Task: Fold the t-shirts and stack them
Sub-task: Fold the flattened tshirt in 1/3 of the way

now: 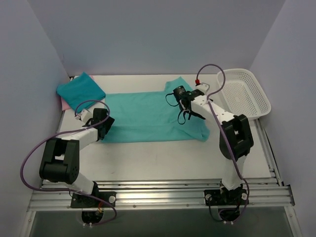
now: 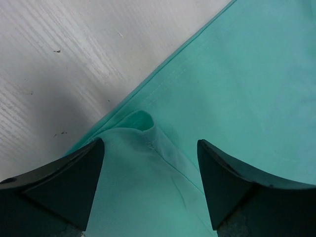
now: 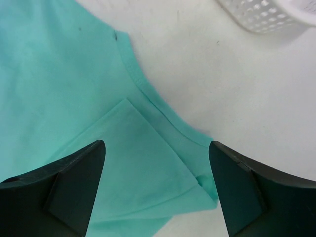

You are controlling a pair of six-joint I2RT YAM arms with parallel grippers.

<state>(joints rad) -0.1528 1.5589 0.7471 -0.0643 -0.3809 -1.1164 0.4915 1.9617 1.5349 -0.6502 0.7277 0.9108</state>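
A teal t-shirt (image 1: 148, 116) lies spread flat across the middle of the table, folded lengthwise. My left gripper (image 1: 106, 121) is open over its left edge; the left wrist view shows a small raised fold of the hem (image 2: 143, 121) between the jaws. My right gripper (image 1: 186, 111) is open above the shirt's right part; the right wrist view shows the collar edge (image 3: 148, 94) and a folded-in sleeve (image 3: 143, 158) between the jaws. A folded bluer teal t-shirt (image 1: 80, 90) rests at the back left on a pink one (image 1: 64, 104), of which only an edge shows.
A white plastic mesh basket (image 1: 244, 93) stands at the back right, its corner also in the right wrist view (image 3: 269, 15). Grey walls close in the table on three sides. A metal rail (image 1: 158, 195) runs along the near edge.
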